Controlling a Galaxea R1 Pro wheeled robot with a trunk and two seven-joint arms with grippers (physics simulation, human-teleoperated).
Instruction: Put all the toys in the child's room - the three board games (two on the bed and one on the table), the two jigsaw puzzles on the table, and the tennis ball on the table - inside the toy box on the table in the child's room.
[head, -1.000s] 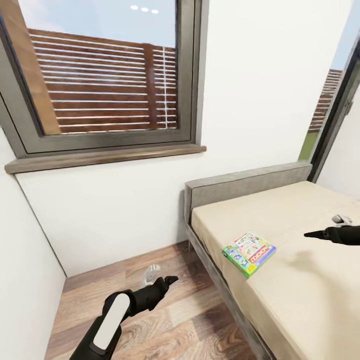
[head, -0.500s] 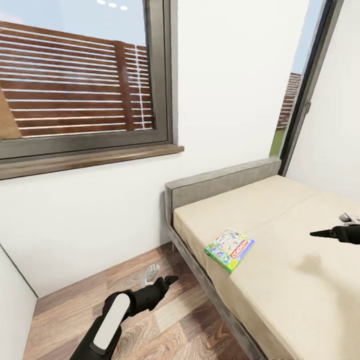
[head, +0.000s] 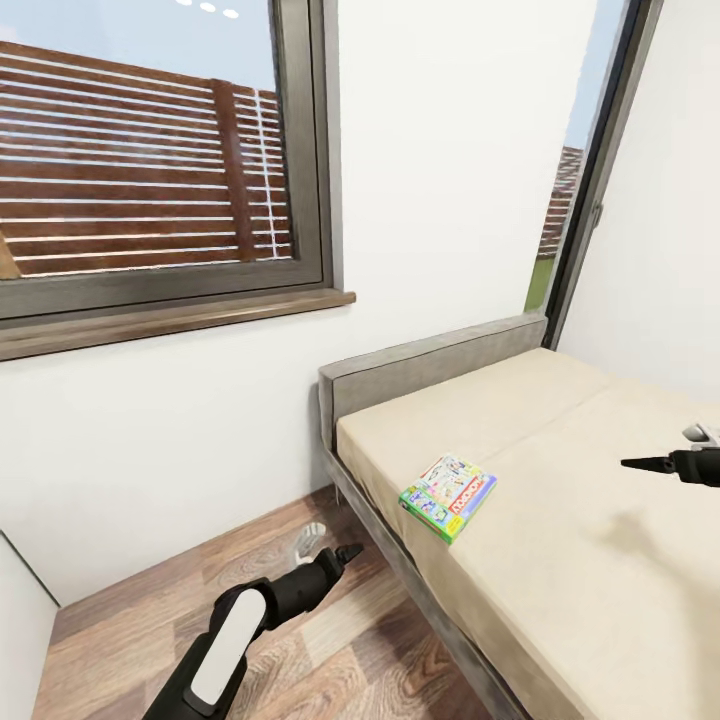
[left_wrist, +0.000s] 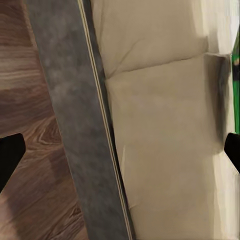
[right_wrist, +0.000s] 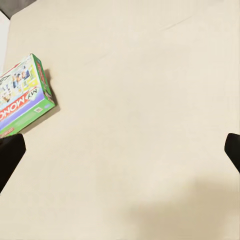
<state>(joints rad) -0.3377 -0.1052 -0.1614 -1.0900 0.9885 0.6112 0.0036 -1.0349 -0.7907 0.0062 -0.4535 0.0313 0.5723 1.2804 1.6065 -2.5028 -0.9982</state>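
One board game (head: 448, 496), a flat green-edged box with a white printed top and a red band, lies on the bed's beige mattress (head: 560, 520) near its left edge. My right gripper (head: 640, 464) hovers open over the mattress, to the right of the box and apart from it. The right wrist view has the box (right_wrist: 25, 97) off to one side of the open gripper (right_wrist: 120, 150). My left gripper (head: 345, 552) hangs open and empty over the wood floor beside the bed frame (left_wrist: 75, 125). A green sliver of the box (left_wrist: 236, 85) shows past the mattress.
The grey headboard (head: 430, 365) stands against a white wall to the right of a large window with a wooden sill (head: 170, 325). A tall narrow window (head: 575, 190) fills the corner behind the bed. Wood-plank floor (head: 130, 640) runs between the left wall and the bed.
The camera has swung right, so the bed, window and board game sit further left in the picture. Both arms hold about the same pose; nothing was grasped.
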